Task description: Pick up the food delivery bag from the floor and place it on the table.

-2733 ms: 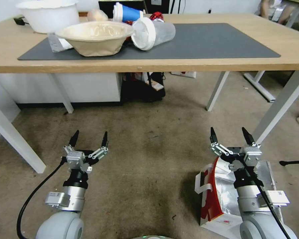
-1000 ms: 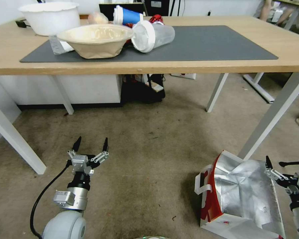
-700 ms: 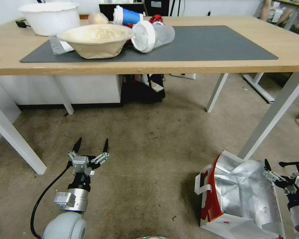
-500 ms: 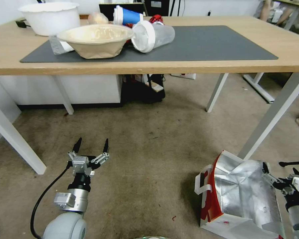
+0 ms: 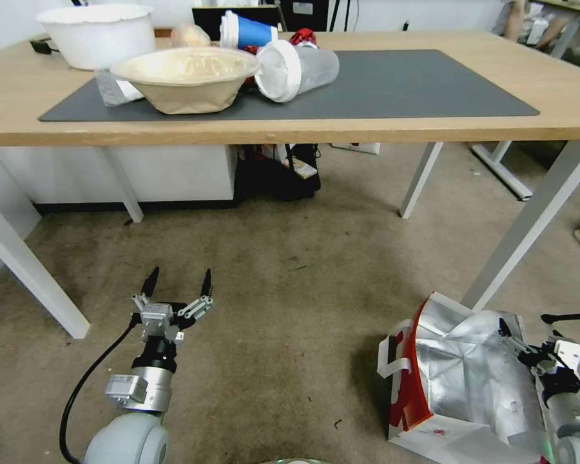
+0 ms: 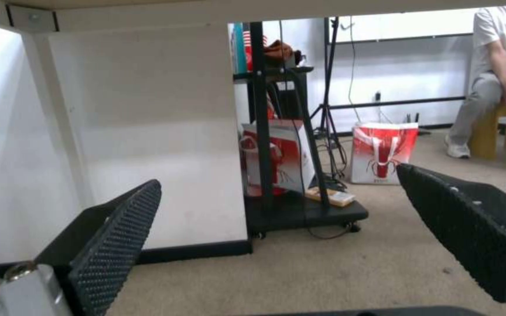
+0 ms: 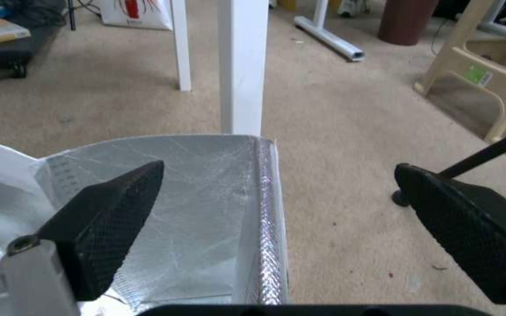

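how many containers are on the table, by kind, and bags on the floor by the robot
bowls: 2, a white bowl and a tan paper bowl
cups: 2, a blue cup and a clear lidded cup, both on their sides
bags: 1, the food delivery bag
total: 5

One bag (image 5: 461,377), two bowls (image 5: 185,77), two cups (image 5: 296,67).

Left gripper (image 5: 177,283) low, forward, fingers spread. Right gripper (image 5: 525,338) low at far right, fingers spread.
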`<state>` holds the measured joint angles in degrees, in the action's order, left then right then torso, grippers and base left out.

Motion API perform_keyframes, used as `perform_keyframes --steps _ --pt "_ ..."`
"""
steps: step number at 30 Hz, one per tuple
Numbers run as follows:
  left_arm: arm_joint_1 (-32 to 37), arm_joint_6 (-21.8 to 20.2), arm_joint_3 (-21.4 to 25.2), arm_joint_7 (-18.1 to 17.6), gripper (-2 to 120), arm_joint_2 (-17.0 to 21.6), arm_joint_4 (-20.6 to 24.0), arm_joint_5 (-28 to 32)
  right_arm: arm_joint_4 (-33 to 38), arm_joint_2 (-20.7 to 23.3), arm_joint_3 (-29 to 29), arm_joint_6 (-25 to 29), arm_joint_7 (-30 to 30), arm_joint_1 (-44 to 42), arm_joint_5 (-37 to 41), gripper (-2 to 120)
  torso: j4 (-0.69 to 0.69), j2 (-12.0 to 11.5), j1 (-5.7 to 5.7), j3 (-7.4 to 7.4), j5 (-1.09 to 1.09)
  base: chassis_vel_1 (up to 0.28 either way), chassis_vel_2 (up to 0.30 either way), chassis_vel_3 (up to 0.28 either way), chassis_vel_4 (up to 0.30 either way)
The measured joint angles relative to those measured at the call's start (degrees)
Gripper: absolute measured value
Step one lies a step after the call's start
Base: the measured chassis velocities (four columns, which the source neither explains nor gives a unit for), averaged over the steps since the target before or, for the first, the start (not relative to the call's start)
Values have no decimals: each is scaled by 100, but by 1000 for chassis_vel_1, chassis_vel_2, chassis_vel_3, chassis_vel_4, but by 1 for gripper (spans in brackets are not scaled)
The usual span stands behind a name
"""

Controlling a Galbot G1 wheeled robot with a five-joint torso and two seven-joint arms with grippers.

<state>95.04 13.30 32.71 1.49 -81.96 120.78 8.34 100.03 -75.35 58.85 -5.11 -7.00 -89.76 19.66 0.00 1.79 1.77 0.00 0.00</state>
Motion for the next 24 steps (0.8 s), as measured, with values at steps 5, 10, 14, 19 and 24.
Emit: perform_keyframes --steps 5,10,14,19,24 --pt "-1 19 -4 -2 100 -16 -18 -12 -45 20 -62 -182 45 51 16 82 0 0 0 0 0 0 0 0 0" --pt "3 37 -4 -4 100 -17 -23 -15 -87 23 -101 -241 57 83 34 65 0 0 0 0 0 0 0 0 0" --pt "10 47 -6 -5 100 -17 -23 -17 -140 36 -110 -241 65 111 34 49 0 1 0 0 -1 0 0 0 0" --pt "24 63 -14 -5 100 -22 -23 -21 -166 39 -113 -208 66 109 33 30 0 1 0 0 0 0 0 0 0" --pt "30 70 -15 -5 100 -24 -23 -27 -170 30 -115 -144 61 100 23 10 0 1 0 0 0 0 0 0 0"
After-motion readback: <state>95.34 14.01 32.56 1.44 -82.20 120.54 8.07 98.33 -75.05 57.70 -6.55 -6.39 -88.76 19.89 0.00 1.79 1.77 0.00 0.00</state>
